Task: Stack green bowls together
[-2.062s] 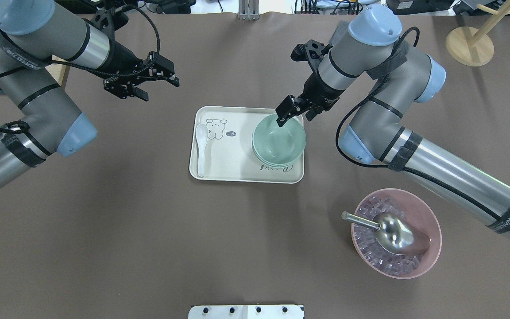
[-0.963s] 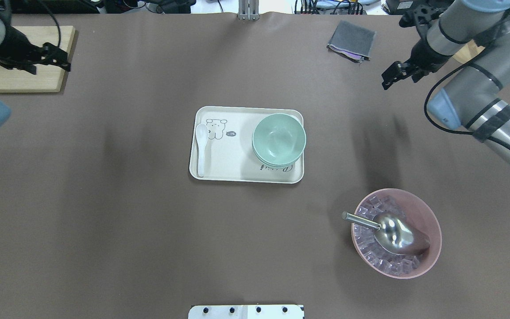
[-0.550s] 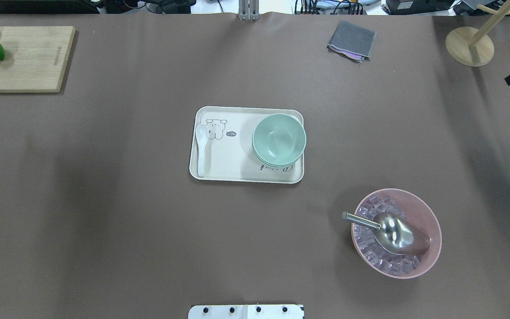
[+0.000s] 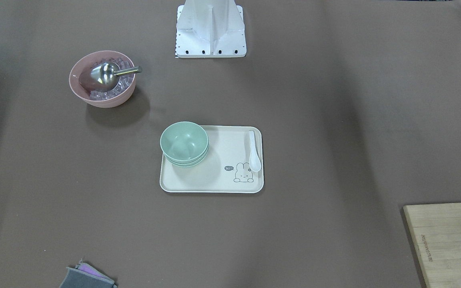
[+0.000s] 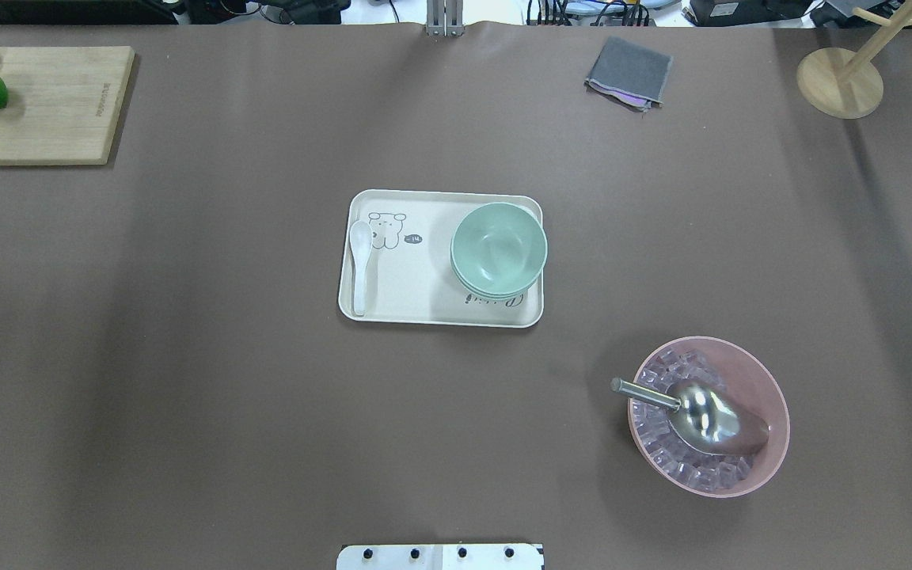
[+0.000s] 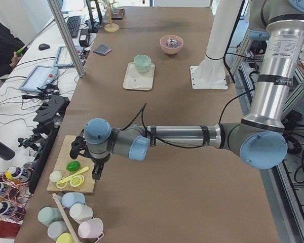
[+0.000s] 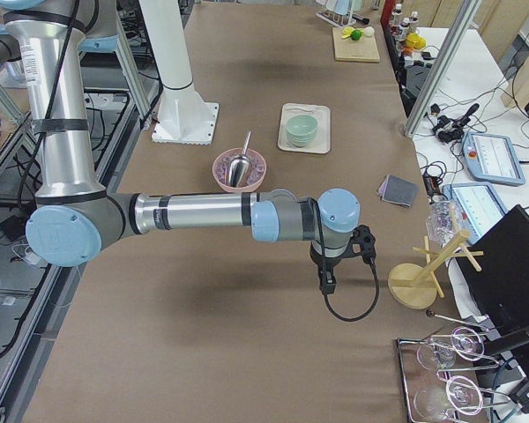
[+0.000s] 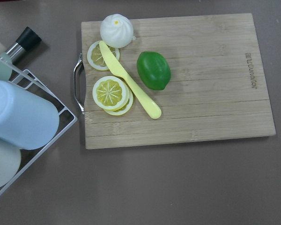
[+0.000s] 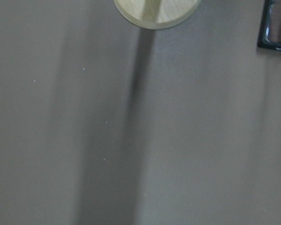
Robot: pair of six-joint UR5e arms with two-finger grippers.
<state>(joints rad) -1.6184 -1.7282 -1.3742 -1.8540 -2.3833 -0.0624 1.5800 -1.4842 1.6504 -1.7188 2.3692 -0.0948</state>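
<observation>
- my left end effector (image 6: 95,171) hangs over the edge of the board (image 6: 88,185), just beside the lime (image 6: 73,165); i cannot tell if it is released or clenched.
- my right end effector (image 7: 327,280) hangs above the counter (image 7: 247,344), near the stand (image 7: 412,286); i cannot tell its grip either.
- the bowls (image 5: 498,249) sit nested in one stack on the tray (image 5: 408,293), well apart from both end effectors.

From the right wrist I look straight down on the brown tabletop (image 9: 210,140), slightly blurred. A round wooden base (image 9: 157,9) is cut off by the top edge, with a darker strip across its middle. A broad dark shadow (image 9: 124,159) runs from it to the bottom edge. At upper right sits the corner of a black frame (image 9: 275,46); I cannot tell what it is.
</observation>
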